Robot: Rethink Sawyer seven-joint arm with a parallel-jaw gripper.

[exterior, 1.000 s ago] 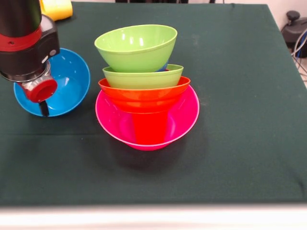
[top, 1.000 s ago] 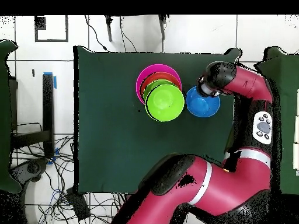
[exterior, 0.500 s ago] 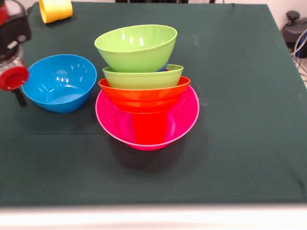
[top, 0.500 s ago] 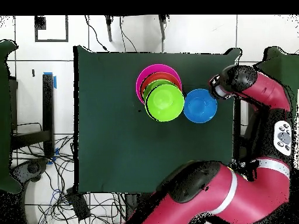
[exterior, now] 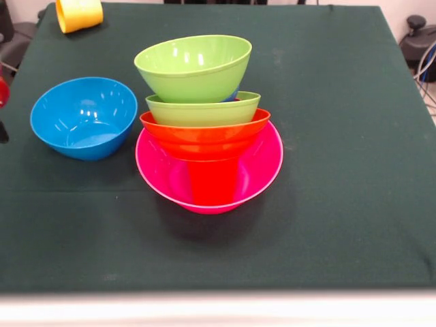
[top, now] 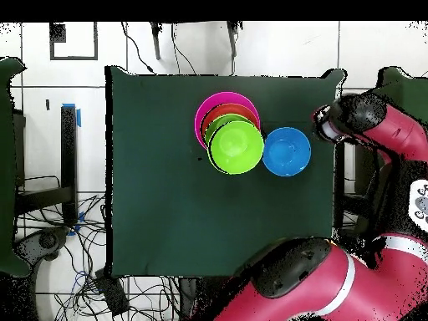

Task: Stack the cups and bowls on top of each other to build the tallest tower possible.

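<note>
- I'm seeing the gripper sitting just inside the table's right edge in the overhead view; I cannot tell its state.
- I'm counting one tower at frame center: pink bowl, red cup, orange bowl, two lime green bowls.
- One light blue bowl is sitting just left of it.
- One yellow cup is lying upper left.

Dark green cloth over the bench, wrinkled. Black device with cables at frame's upper right. From overhead: tiled floor, tangled cables lower left, blue tape at left.
</note>
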